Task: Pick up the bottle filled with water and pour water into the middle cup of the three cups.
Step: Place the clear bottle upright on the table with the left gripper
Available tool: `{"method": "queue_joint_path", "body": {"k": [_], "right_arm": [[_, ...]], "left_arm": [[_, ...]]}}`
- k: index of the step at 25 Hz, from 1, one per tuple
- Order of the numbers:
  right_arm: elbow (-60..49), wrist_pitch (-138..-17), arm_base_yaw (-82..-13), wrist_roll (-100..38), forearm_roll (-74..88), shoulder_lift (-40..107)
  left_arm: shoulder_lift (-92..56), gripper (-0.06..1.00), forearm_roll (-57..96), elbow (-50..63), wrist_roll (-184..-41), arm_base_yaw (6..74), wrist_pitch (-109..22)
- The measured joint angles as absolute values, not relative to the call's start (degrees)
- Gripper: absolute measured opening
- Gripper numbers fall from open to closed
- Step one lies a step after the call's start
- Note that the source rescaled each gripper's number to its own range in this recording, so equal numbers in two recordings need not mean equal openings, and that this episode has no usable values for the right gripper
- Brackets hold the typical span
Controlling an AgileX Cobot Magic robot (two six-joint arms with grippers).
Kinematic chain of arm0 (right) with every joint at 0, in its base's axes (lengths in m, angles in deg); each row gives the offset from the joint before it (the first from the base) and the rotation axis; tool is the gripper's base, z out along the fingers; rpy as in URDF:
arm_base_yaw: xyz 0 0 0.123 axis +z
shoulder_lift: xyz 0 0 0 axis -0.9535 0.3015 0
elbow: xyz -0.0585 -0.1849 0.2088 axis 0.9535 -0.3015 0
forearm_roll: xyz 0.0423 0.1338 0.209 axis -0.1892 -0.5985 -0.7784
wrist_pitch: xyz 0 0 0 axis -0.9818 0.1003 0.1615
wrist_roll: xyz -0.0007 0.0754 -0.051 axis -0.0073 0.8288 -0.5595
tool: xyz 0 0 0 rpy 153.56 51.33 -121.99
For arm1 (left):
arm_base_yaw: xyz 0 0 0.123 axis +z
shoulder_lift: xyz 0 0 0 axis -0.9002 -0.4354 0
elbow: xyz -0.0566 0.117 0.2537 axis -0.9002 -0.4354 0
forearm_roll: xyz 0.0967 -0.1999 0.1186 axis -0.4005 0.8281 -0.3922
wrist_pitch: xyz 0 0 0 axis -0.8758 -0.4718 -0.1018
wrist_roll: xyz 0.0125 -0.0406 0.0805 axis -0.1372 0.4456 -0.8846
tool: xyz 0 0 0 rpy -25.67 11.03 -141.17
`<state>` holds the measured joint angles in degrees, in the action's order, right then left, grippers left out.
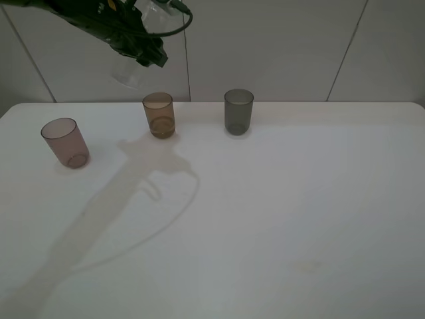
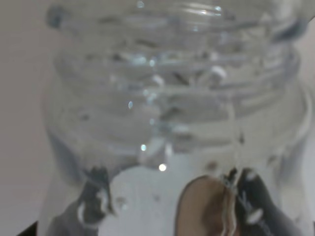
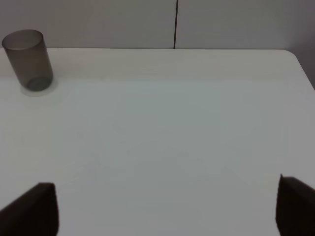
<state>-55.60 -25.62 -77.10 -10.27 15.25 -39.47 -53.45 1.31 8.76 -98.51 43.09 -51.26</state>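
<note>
My left gripper [image 1: 141, 48] is shut on the clear bottle [image 1: 130, 72] and holds it tilted in the air, above and a little left of the amber-brown middle cup [image 1: 159, 114]. In the left wrist view the bottle's threaded neck [image 2: 172, 83] fills the frame, with droplets inside; the amber cup [image 2: 204, 206] shows blurred through it. The pinkish-mauve cup [image 1: 65, 142] stands at the left and the smoky-grey cup [image 1: 238, 111] at the right. My right gripper [image 3: 167, 206] is open and empty over the table, out of the exterior high view.
The three cups stand on a white table [image 1: 299, 219] against a white panelled wall. The grey cup also shows in the right wrist view [image 3: 28, 59], far from that gripper's fingers. The left arm's shadow falls across the table's left front.
</note>
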Motion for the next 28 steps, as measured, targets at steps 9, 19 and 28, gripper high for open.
{"method": "queue_joint_path", "body": {"k": [9,19,28], "right_arm": [[-55.6,-25.62,-77.1,-10.27,15.25,-39.47],[-55.6,-25.62,-77.1,-10.27,15.25,-39.47],[-55.6,-25.62,-77.1,-10.27,15.25,-39.47]], "left_arm": [[-53.4,0.02,15.31,-1.81,-93.27,33.55,-32.9],[-57.4,0.02,4.73,-22.82,-84.39,30.61,8.56],[-66.5,0.02,-3.94,-24.52,-75.24,30.61,18.68]]}}
